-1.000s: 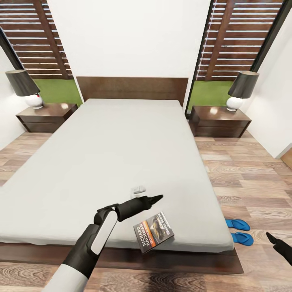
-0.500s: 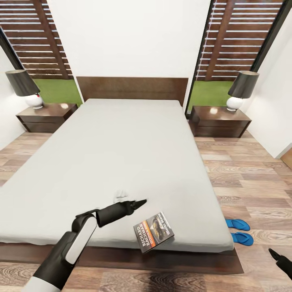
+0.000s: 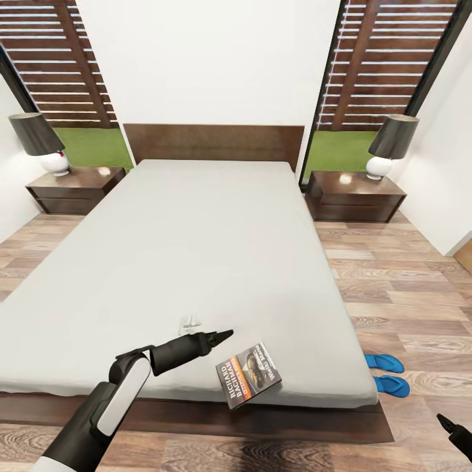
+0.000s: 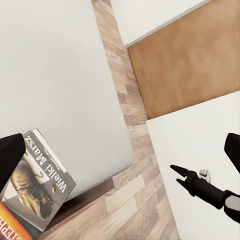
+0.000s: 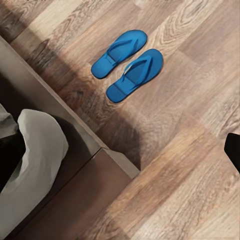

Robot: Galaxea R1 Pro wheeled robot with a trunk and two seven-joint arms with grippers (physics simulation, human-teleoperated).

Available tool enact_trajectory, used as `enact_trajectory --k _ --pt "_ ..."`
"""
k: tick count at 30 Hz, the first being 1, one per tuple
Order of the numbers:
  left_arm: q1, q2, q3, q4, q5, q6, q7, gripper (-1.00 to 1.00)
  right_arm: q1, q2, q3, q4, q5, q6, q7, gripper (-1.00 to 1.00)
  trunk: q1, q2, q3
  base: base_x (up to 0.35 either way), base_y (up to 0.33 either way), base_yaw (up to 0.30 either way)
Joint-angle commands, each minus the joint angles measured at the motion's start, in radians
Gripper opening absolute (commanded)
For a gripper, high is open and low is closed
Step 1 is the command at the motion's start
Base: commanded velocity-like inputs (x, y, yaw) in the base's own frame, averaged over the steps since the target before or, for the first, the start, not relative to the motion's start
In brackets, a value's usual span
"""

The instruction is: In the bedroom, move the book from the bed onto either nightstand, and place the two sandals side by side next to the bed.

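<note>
The book [image 3: 248, 375] lies flat on the grey mattress of the bed [image 3: 196, 249], close to its foot edge, with its dark cover and orange band facing up. My left gripper [image 3: 223, 336] hovers just left of it and a little farther up the bed, open and empty. In the left wrist view its dark fingers [image 4: 10, 155] sit wide apart, with the book [image 4: 35, 192] near one of them. The two blue sandals [image 3: 383, 360] [image 3: 392, 385] lie side by side on the floor by the bed's right foot corner. The right wrist view looks down on them [image 5: 119, 52] [image 5: 136, 75]. My right gripper [image 3: 447, 423] hangs open, low at the right.
One dark nightstand [image 3: 75, 187] stands left of the headboard and another nightstand [image 3: 354, 195] right of it, each carrying a black-shaded lamp [image 3: 36, 141] [image 3: 391, 144]. The dark bed frame [image 5: 75, 165] juts out past the mattress. Wood-plank floor [image 3: 406, 288] runs along the bed's right side.
My left arm has drawn back to the left and toward me, away from the book. The right gripper has sunk lower toward the picture's corner. Book and sandals have not moved.
</note>
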Motion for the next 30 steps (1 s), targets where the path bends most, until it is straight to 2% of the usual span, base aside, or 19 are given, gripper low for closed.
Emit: enact_trajectory --k 1,3,6,30 --pt "-0.001 0.000 -0.001 0.001 0.007 0.005 0.002 1.00 -0.001 0.000 -0.002 0.002 -0.003 -0.003 0.005 1.00 0.000 0.000 -0.001 0.000 0.000 0.000" --pt "-0.001 0.000 -0.002 0.002 0.007 0.004 0.002 1.00 -0.001 0.000 -0.002 0.002 -0.003 -0.003 0.005 1.00 0.000 0.000 -0.001 0.000 0.000 0.000" --pt "-0.001 0.000 -0.002 0.029 0.007 0.001 0.000 1.00 -0.001 0.001 -0.002 0.003 -0.002 -0.056 0.005 1.00 0.000 0.000 -0.001 0.000 0.000 0.000" --pt "-0.001 -0.003 -0.004 0.030 0.007 0.002 0.000 1.00 -0.001 0.001 -0.002 0.003 -0.001 -0.063 0.004 1.00 0.000 0.000 -0.001 -0.002 0.000 0.000"
